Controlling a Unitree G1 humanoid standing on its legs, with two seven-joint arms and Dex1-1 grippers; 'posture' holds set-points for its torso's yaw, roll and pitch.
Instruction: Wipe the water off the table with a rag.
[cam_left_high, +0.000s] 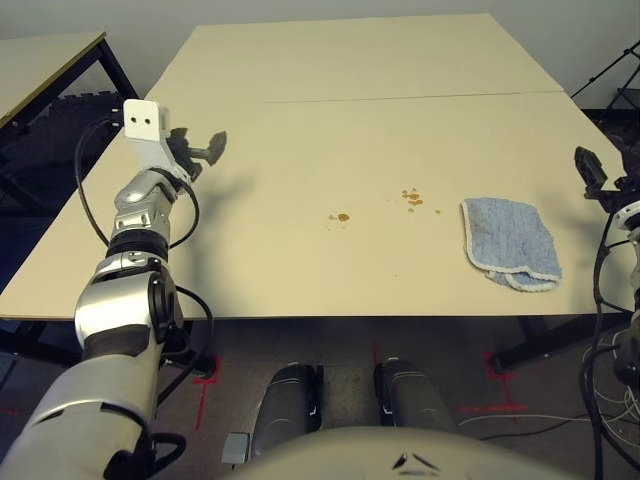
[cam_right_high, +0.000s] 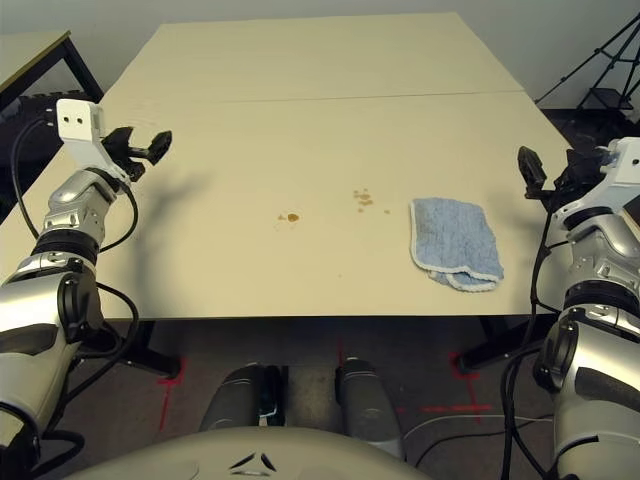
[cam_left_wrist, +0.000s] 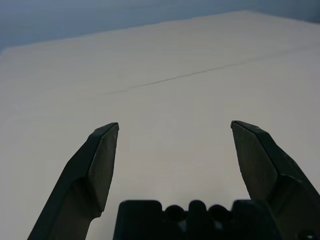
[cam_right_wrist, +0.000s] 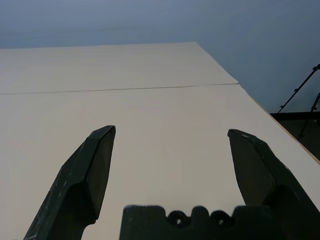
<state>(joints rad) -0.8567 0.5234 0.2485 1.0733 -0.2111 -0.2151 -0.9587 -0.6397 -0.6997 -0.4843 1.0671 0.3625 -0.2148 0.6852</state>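
Currently rag (cam_left_high: 510, 242) light blue, folded, white-edged; both grippers (cam_left_wrist: 175, 127) (cam_right_wrist: 171, 131) spread, empty.

Table (cam_left_high: 300, 250) pale beige, plain, one thin dark seam line across it. Rag (cam_left_high: 508, 241) light blue, terry-textured, white stitched border along its edge. Water (cam_left_high: 411, 198) shows as brownish-orange specks, with a second small spot (cam_left_high: 342, 216) of the same colour. Left gripper (cam_left_wrist: 175, 150) and right gripper (cam_right_wrist: 172, 155) fingers matte black. Forearms silver with black bands and black cables. Smaller table (cam_left_high: 40, 60) tan with black frame.
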